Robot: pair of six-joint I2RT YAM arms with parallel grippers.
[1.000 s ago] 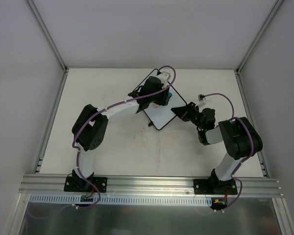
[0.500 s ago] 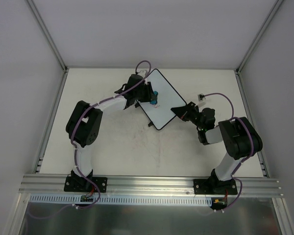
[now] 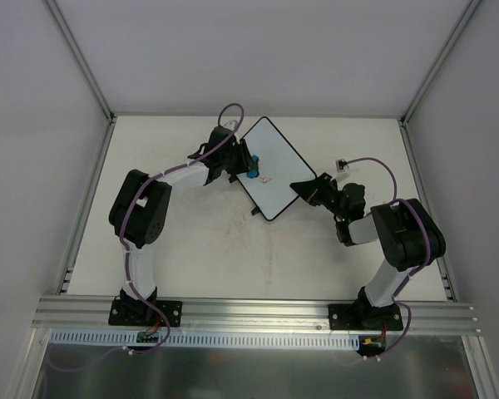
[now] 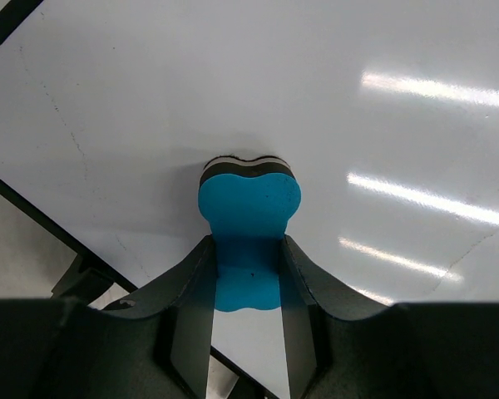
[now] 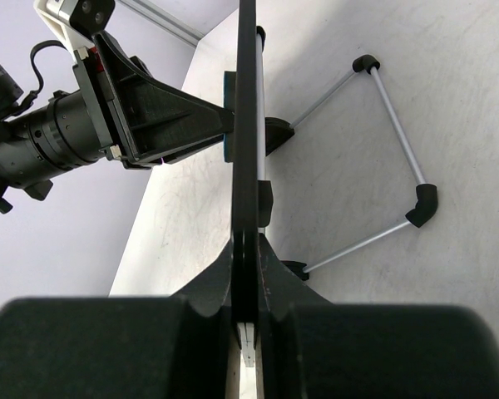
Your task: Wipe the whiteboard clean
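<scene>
The whiteboard [image 3: 279,166] is propped up at a tilt at the back middle of the table. Its face fills the left wrist view [image 4: 233,83]. In the right wrist view it shows edge-on [image 5: 247,125]. My left gripper [image 3: 244,164] [image 4: 248,274] is shut on the blue eraser [image 3: 252,167] [image 4: 249,199], whose felt end presses on the board near its left edge. My right gripper [image 3: 303,189] [image 5: 248,266] is shut on the board's black rim at its right corner. A faint small smudge [image 3: 266,178] sits on the board just right of the eraser.
A thin wire stand [image 5: 399,150] with black corner caps lies on the table behind the board. The metal frame rails [image 3: 91,208] border the table's sides.
My left gripper has slid the eraser leftward across the board, from its right part to near its left edge. The right gripper and the board have stayed put.
</scene>
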